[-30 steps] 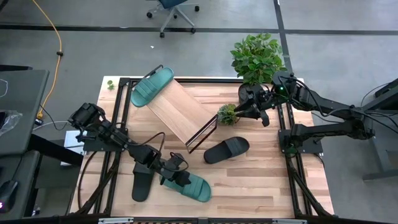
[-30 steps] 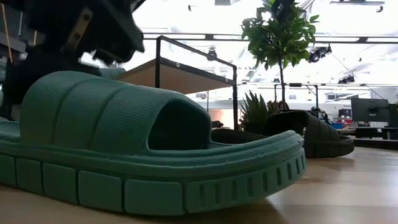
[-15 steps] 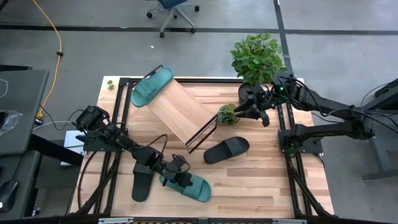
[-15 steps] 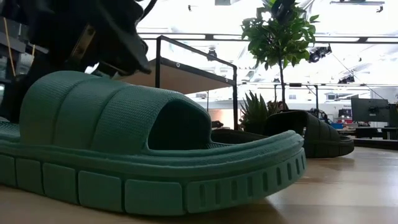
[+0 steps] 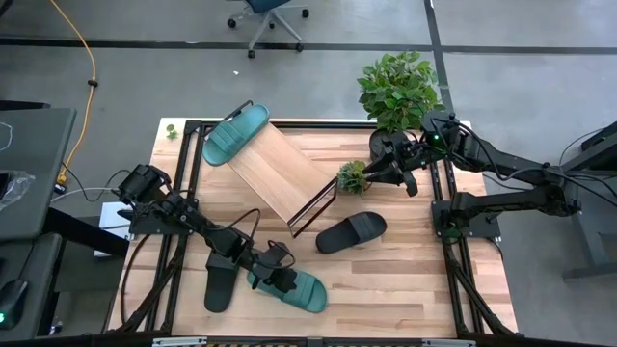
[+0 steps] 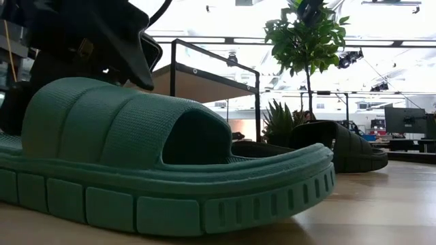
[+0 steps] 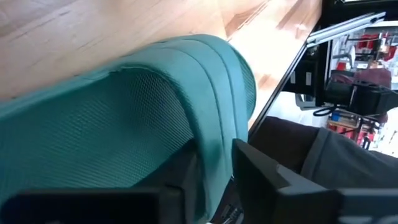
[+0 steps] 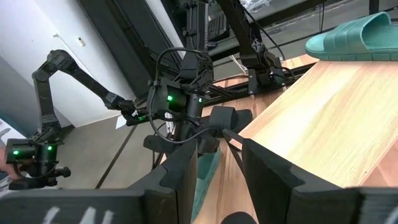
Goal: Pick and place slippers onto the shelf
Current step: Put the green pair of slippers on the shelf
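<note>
Butcher-block tabletop [image 5: 405,280]; left hand [image 5: 280,278] apparently gripping teal slipper [image 5: 301,287].

A: Front teal slipper [image 6: 163,163] reads as matt foam, strap ribbed in soft ridges, sole edge moulded into blocks; the left wrist view shows a fine mesh-like grain inside the strap [image 7: 112,124].

B: Black slipper [image 5: 352,231] has the same matt foam, no shine. Tabletop [image 5: 405,280] is butcher-block wood in pale strips, smooth, with a slight sheen in the low view.

A: The shelf [image 5: 280,173] has light-wood planks, smooth and satin, set in a thin black wire frame that looks like metal.

B: The left gripper [image 7: 214,180] has fingers of dark, matt, hard plastic
</note>
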Motion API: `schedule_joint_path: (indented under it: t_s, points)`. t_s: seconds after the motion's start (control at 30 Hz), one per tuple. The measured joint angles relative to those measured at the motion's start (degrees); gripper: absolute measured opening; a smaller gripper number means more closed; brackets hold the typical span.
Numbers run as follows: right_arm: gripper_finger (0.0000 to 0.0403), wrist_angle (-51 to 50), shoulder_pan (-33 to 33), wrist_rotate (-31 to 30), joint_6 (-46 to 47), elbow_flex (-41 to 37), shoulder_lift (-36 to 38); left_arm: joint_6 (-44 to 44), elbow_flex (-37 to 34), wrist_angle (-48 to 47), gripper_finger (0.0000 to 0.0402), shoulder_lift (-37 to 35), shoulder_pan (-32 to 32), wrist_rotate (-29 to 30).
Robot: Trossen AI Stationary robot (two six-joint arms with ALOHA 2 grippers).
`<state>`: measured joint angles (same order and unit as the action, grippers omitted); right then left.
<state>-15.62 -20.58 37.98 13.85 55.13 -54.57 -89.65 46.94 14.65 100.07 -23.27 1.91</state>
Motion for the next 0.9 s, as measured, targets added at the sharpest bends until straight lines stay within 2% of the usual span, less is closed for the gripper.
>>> schedule_joint_path:
  t_s: [0.17, 0.23, 0.4, 0.5, 0.6, 0.77, 0.9]
  points:
    - [0.0119, 0.00, -0.01, 0.00, 0.00, 0.00, 0.00, 0.06, 0.00, -0.06, 0.0018, 0.00, 0.00, 0.01]
    - [0.0119, 0.00, -0.01, 0.00, 0.00, 0.00, 0.00, 0.73, 0.00, -0.03, 0.0008, 0.00, 0.00, 0.00]
    - [0.0119, 0.00, -0.02, 0.00, 0.00, 0.00, 0.00, 0.87, 0.00, -0.02, 0.0025, 0.00, 0.00, 0.02]
    - [0.0119, 0.00, 0.00, 0.01, 0.03, 0.00, 0.00, 0.87, 0.00, 0.46, 0.0021, 0.00, -0.02, -0.20]
    - [0.0119, 0.00, 0.00, 0.09, 0.07, 0.00, 0.00, 1.92, 0.00, 2.33, 0.0007, 0.00, 0.00, -2.75]
    - [0.0119, -0.02, 0.00, 0.17, 0.02, 0.00, 0.00, 2.35, 0.00, 4.02, 0.0007, -0.17, -0.07, -7.98]
    - [0.0119, -0.02, -0.02, 0.23, 0.02, 0.00, 0.00, 2.83, 0.48, 5.25, 0.0005, -1.24, -0.56, -9.25]
